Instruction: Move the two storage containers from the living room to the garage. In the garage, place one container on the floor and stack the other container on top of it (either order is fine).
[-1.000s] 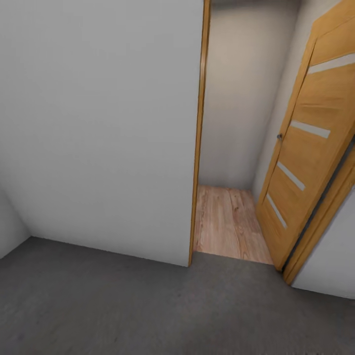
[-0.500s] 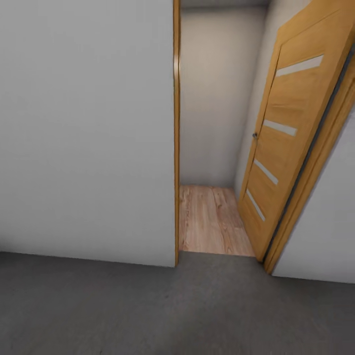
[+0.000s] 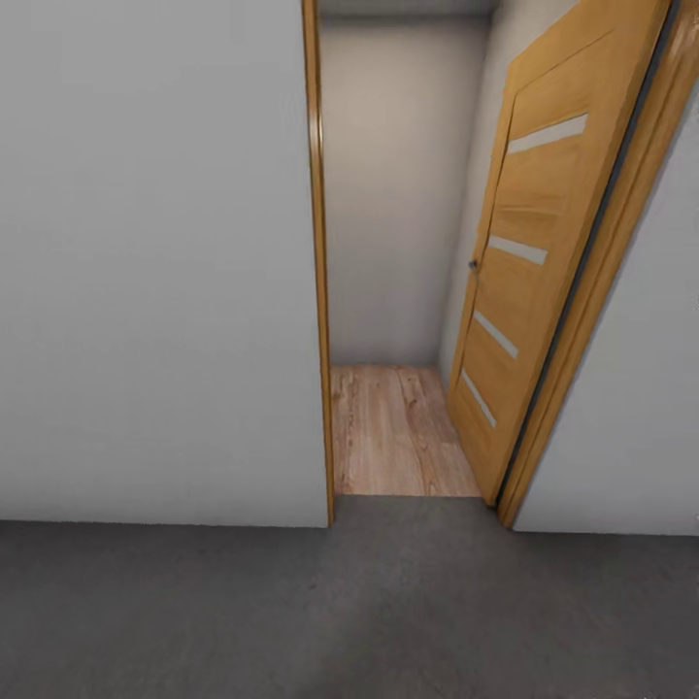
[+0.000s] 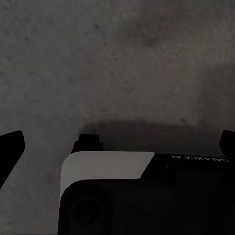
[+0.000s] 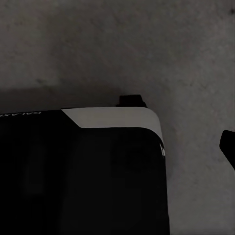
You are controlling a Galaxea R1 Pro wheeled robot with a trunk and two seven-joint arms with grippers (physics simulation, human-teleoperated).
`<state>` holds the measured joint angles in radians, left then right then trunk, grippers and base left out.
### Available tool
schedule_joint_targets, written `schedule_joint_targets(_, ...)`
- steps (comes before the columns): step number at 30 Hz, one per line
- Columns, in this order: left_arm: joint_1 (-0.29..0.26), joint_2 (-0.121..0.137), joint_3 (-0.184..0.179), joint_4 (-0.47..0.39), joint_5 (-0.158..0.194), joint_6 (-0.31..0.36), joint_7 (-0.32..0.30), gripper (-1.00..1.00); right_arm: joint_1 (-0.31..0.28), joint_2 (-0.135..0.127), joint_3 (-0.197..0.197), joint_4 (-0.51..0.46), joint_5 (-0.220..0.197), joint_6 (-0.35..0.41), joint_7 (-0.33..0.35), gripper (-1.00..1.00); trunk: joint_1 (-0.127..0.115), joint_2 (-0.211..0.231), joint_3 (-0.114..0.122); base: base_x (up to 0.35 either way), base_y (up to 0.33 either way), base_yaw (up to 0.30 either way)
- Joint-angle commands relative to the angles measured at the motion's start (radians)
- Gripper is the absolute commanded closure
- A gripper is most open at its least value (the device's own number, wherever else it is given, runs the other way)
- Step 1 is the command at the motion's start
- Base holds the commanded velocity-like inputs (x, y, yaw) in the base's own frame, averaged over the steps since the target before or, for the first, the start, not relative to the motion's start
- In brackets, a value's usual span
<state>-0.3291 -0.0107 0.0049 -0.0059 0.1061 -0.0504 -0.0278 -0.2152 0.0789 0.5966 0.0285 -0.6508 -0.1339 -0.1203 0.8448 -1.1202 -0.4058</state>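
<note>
Head view: dark grey floor (image 3: 194, 621) underfoot, open light-wood door (image 3: 529, 262) ahead, wood-plank flooring (image 3: 393, 432) seen past threshold, white wall (image 3: 155, 262) alongside. Bins not spotted anywhere, so probably waiting in living room beyond doorway. Left gripper (image 4: 117, 147) spread wide, nothing held, concrete beneath fingertips. Right gripper (image 5: 230, 147): one fingertip caught at edge, state can't be told. Bins expected light, stiff, kinda slick plastic; best pinched at rim of long wall, near middle.

plain white wall (image 3: 155, 272), dark grey concrete floor (image 3: 349, 612), open light-wood door (image 3: 524, 262) with glazed slats, wood-plank floor (image 3: 393, 432) beyond doorway
</note>
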Motion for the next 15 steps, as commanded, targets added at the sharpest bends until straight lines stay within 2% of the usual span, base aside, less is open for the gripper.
schedule_joint_targets(1,-0.001,0.0,0.0,0.001,0.01,-0.002,-0.003,-1.0,-0.001,0.001,0.008,0.003,-0.007,-0.005,-0.001,-1.0,0.0,-0.001,-0.001,0.0,0.0,-0.045)
schedule_joint_targets(6,-0.001,0.0,0.0,0.001,0.01,-0.001,-0.003,-1.0,-0.001,0.001,0.008,0.003,-0.007,-0.005,-0.001,-1.0,0.0,-0.001,-0.001,0.0,0.0,-0.149)
schedule_joint_targets(15,-0.001,0.0,0.0,0.001,0.01,0.0,-0.002,-1.0,-0.001,0.001,0.008,0.004,-0.007,-0.006,-0.001,-1.0,0.0,-0.001,-0.001,0.0,0.0,-0.233)
